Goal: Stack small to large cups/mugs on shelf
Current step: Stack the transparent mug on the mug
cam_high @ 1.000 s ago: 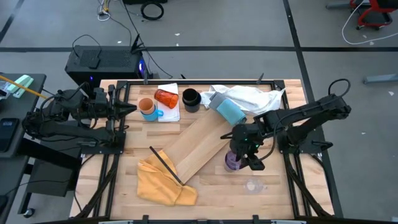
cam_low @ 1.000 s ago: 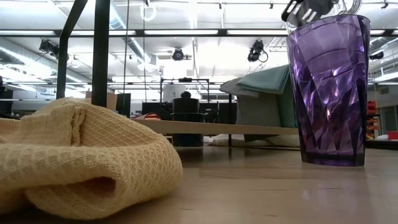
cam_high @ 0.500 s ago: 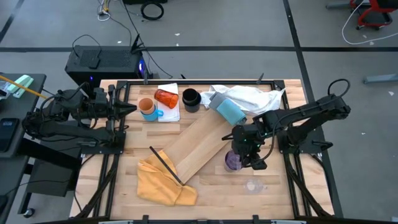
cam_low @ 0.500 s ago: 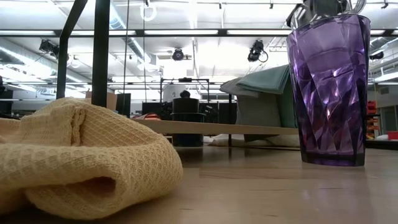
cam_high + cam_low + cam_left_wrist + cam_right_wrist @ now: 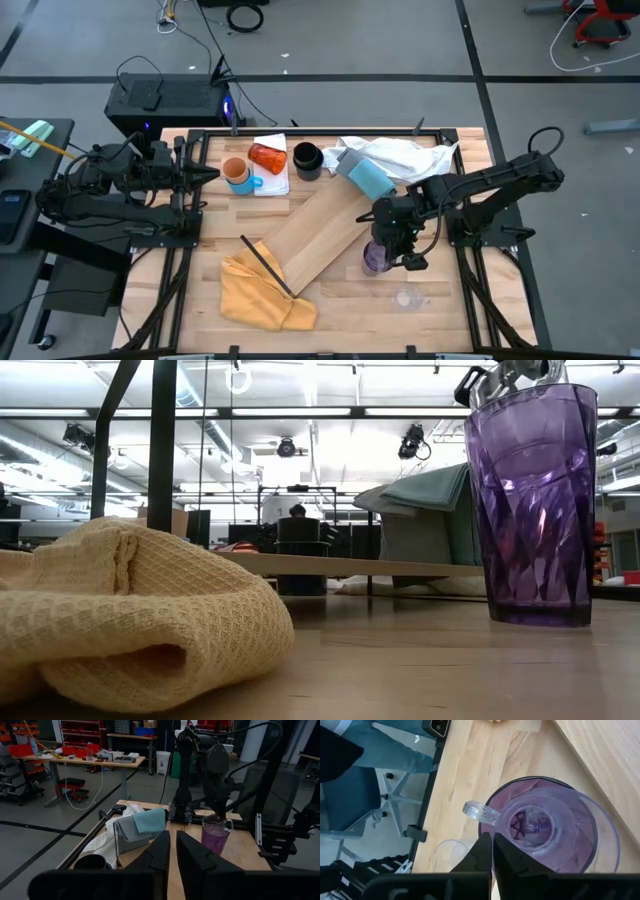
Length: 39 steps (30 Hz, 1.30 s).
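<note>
Purple and translucent, the purple tumbler (image 5: 374,259) stands upright on the table (image 5: 450,300) just beside the near right end of the shelf (image 5: 318,233), a pale wood board lying slantwise. In the right wrist view a clear small cup (image 5: 540,832) with a side handle sits nested inside the tumbler's mouth. The right gripper (image 5: 388,240) hangs directly above the rim, its 2 fingers pressed together and holding nothing that can be made out. On the white pad (image 5: 270,170) at the far side lies the red-orange tumbler (image 5: 267,157), tipped over, and the blue mug (image 5: 240,177) with an orange cup inside it stands on the table just left of the pad. The black mug (image 5: 307,160) stands beside them. The left gripper (image 5: 212,172) waits at the table's left edge, fingers nearly together, pinching nothing.
</note>
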Each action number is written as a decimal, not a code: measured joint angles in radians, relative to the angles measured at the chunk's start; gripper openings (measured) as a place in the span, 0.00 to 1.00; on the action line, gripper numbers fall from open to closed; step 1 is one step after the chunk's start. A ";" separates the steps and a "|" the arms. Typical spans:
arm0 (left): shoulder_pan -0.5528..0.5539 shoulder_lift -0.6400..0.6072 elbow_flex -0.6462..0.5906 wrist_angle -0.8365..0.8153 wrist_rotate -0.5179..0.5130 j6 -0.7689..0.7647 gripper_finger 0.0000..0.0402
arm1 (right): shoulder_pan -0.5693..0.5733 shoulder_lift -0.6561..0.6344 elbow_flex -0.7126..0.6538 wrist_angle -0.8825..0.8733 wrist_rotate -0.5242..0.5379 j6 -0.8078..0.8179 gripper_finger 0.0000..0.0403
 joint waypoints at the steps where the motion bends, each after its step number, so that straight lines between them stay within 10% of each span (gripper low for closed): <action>1: 0.000 0.000 0.000 0.000 0.000 0.000 0.10 | 0.000 0.000 0.000 0.000 0.001 -0.003 0.01; 39: 0.000 0.000 0.000 0.000 0.000 0.017 0.10 | -0.017 -0.001 0.148 -0.118 0.163 -0.032 0.00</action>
